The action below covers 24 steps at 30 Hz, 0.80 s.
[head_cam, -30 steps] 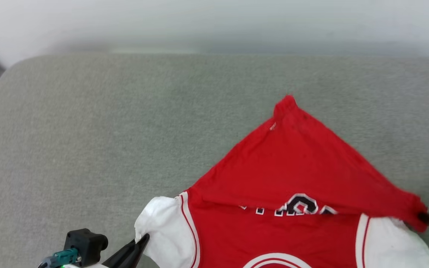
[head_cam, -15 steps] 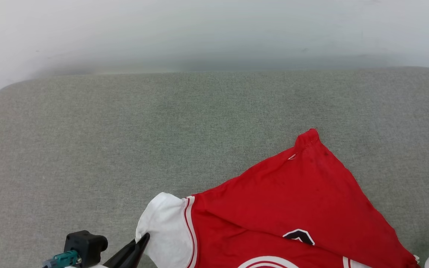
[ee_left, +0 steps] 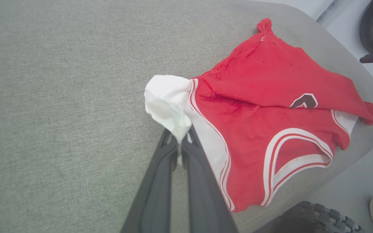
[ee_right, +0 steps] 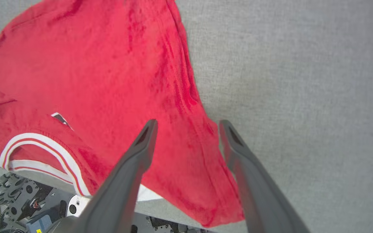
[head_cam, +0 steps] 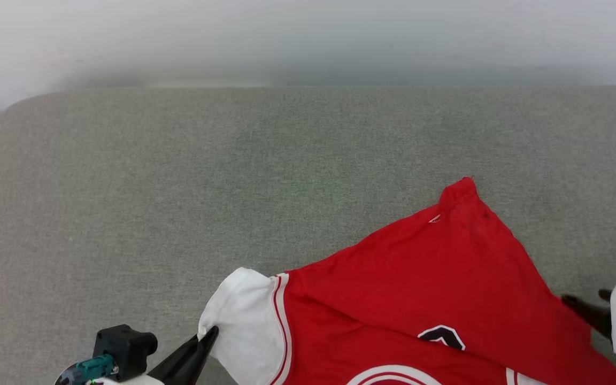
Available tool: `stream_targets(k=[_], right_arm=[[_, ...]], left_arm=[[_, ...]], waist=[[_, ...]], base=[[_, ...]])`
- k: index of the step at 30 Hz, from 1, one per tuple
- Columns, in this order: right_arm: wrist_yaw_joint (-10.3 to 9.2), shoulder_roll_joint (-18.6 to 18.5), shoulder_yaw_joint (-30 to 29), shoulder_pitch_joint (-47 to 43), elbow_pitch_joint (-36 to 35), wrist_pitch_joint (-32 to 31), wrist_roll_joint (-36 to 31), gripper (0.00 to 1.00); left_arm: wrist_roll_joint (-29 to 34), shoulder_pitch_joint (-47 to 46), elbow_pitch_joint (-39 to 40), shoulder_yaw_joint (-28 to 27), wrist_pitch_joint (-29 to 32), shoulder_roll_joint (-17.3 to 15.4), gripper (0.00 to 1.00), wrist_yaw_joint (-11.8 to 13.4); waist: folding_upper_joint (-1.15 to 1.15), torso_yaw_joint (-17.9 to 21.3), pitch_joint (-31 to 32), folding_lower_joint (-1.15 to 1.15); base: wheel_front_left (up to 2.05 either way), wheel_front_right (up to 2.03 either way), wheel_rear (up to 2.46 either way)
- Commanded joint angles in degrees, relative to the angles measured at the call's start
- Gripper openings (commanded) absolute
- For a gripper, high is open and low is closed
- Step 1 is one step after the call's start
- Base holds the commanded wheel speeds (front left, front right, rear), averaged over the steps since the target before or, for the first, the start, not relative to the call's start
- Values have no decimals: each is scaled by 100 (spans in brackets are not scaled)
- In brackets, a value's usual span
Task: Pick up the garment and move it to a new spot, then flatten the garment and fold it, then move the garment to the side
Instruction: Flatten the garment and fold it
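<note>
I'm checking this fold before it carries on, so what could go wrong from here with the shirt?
The left gripper pinches just the tip of the white sleeve; a pull may slip it or bunch the garment. The right gripper stands open over the folded-over red edge; closing there could catch both layers. The collar lies by the near edge of the grey surface, so a tug might drag it off.

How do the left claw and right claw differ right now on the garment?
The left claw is shut, pinching the garment's white sleeve; the right claw is open, holding nothing. The left claw is at the sleeve; the right claw is over its red edge. Both are dark, long-fingered.
</note>
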State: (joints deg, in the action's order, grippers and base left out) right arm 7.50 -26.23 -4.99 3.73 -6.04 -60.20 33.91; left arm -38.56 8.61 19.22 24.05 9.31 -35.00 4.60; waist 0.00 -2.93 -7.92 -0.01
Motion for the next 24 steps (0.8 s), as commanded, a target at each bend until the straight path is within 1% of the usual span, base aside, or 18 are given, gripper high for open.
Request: stream_targets(k=[1,6,10,13,19,24], right_arm=[[-2,40,238,621,-113,-141,15,100],[-2,223,487,1562,199,-276,-279,100],[-2,338,654,2256,780,-251,-564,100],[-2,295,721,2682,1224,-236,-796,100],[-2,171,897,3118,2090,-160,-1155,100],[-2,57,1095,3080,2535,-201,-1227,100]], left_arm=[[64,-158,78,30,-29,-7,0,-8],[185,-396,221,96,26,8,0,-64],[276,-587,295,165,31,56,0,-115],[328,-732,345,269,29,120,0,-175],[406,-913,333,396,-54,257,0,-251],[422,-946,275,461,-105,325,0,-254]], waist=[[0,-172,-221,1],[0,-498,-606,1],[0,-765,-885,1],[0,-982,-1098,1],[0,-1330,-1360,1],[0,-1510,-1442,1]], base=[[0,0,0],[0,0,0],[0,0,0],[0,0,0],[0,0,0],[0,0,0]])
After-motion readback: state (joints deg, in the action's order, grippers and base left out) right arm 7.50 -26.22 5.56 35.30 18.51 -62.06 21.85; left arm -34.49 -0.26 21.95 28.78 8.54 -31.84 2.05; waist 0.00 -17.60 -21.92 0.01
